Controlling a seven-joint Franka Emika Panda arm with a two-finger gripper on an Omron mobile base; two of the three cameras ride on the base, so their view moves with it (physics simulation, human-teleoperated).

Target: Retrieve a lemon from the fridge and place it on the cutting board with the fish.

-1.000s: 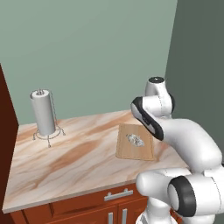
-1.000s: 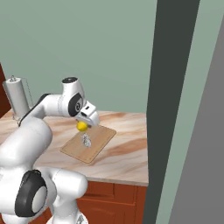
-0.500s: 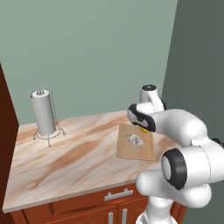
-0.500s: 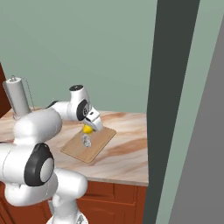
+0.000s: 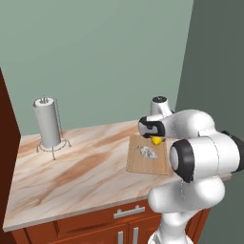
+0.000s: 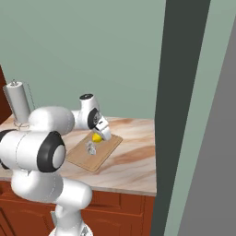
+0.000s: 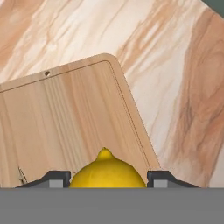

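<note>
My gripper (image 7: pixel 107 177) is shut on the yellow lemon (image 7: pixel 107 172), one fingertip (image 7: pixel 54 178) on each side of it. The lemon (image 5: pixel 156 141) hangs low over the far part of the light-wood cutting board (image 5: pixel 142 166); whether it touches the wood I cannot tell. The small silver fish (image 5: pixel 147 152) lies near the board's middle, just in front of the lemon. In the right base view the lemon (image 6: pixel 97 137) sits under the gripper (image 6: pixel 98 136), with the fish (image 6: pixel 91 148) on the board (image 6: pixel 100 157). A dark green wall stands to the right.
The board (image 7: pixel 70 113) rests on a marbled counter (image 5: pixel 71 171) above red-brown drawers (image 5: pixel 128 217). A paper towel roll on a wire stand (image 5: pixel 47 125) is at the far left. A green wall runs behind the counter. The arm's bulky links (image 5: pixel 205 157) hang over the counter's right end.
The arm has folded closer to the cameras and the hand has carried the lemon lower over the board, closer to the fish. The grip on the lemon is unchanged.
</note>
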